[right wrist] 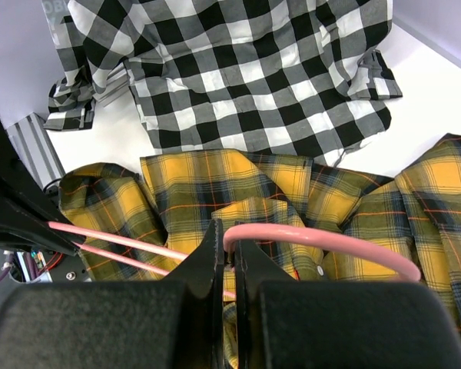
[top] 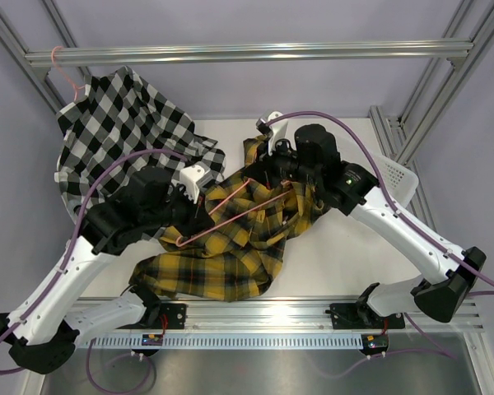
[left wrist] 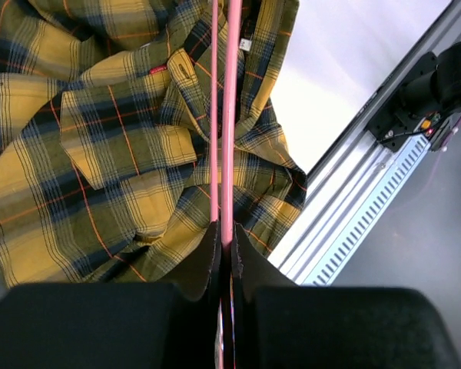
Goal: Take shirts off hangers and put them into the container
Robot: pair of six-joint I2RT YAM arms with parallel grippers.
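My left gripper (left wrist: 224, 238) was clamped on the thin pink hanger (left wrist: 229, 115), jaws pinched on the wire with no gap showing. My right gripper (right wrist: 229, 246) was clenched on the curved end of the same hanger. Between them the wire stretched across the yellow shirt (top: 222, 263), which lay crumpled on the middle of the table (top: 354, 247), spilling toward the near edge. I could not tell whether any of the wire was tucked inside the collar.

I judged the hanger light and springy, slick enough to turn in a pinch, so holding it at two well-separated spots suited it. The shirt was the opposite: soft, floppy, no shape of its own, likely to drag and snag on the wire. For lifting it I reckoned a bunched fold near the collar or shoulders best, where the cloth sat thick; a single layer would probably slip out.

The black-and-white shirt (top: 123, 123) sat at the far left corner, draped from the other hanger (top: 59, 59) hooked on the rail (top: 247, 53). The basket (top: 399, 174) waited at the right edge, mostly hidden behind my right arm.
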